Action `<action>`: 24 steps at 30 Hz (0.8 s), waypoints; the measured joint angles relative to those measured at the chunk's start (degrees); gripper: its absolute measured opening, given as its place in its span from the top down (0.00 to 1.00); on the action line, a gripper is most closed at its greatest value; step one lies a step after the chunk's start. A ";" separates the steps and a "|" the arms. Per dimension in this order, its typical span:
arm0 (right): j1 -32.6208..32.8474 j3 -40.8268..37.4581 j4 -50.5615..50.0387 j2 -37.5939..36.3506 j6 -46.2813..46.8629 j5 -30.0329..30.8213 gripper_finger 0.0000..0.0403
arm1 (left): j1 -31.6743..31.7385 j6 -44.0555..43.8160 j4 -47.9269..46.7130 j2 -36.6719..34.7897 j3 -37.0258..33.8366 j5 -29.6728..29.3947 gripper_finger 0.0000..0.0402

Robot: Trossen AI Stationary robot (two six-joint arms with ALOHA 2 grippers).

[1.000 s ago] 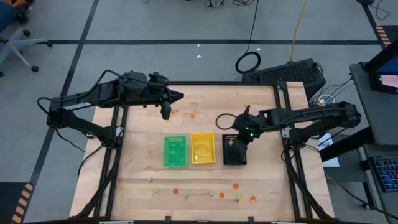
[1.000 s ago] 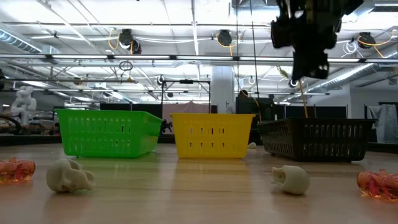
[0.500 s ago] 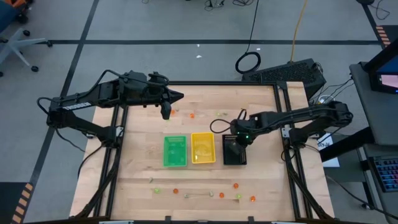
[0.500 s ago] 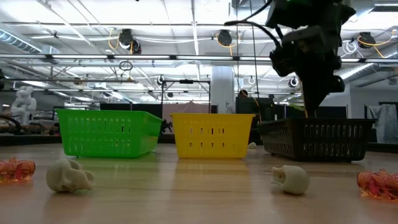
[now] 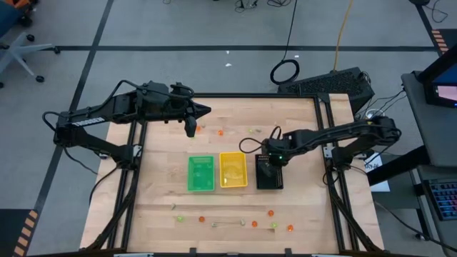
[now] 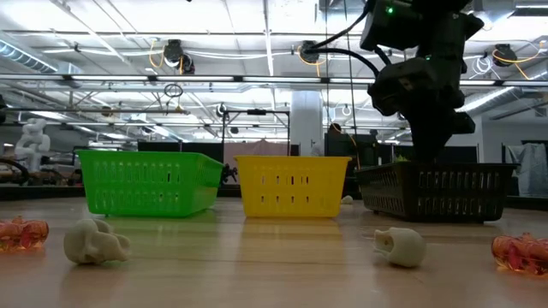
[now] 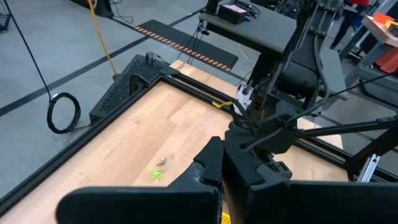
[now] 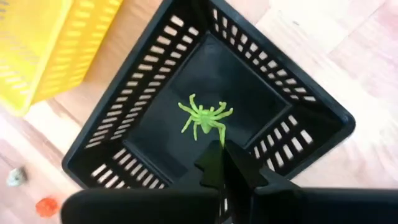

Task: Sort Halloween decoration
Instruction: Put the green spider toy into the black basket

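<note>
Right gripper (image 8: pixel 222 163) over the black tray (image 8: pixel 118 134), jaws pressed together on a leg of the yellow-green spider (image 8: pixel 204 117), which hangs from the fingertips. Left gripper (image 5: pixel 191 129) hangs jaws together above the table's far side, an orange trinket (image 5: pixel 220 132) beside it.

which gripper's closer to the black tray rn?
Right. The right gripper hangs directly over the black tray, with a green spider held in its fingertips. The left gripper sits near the table's far edge, beyond the green tray.
</note>
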 joint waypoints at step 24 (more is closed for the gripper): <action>-0.02 0.00 -0.43 0.42 3.10 1.56 0.97 | 0.02 0.09 0.00 0.02 0.00 -0.02 0.98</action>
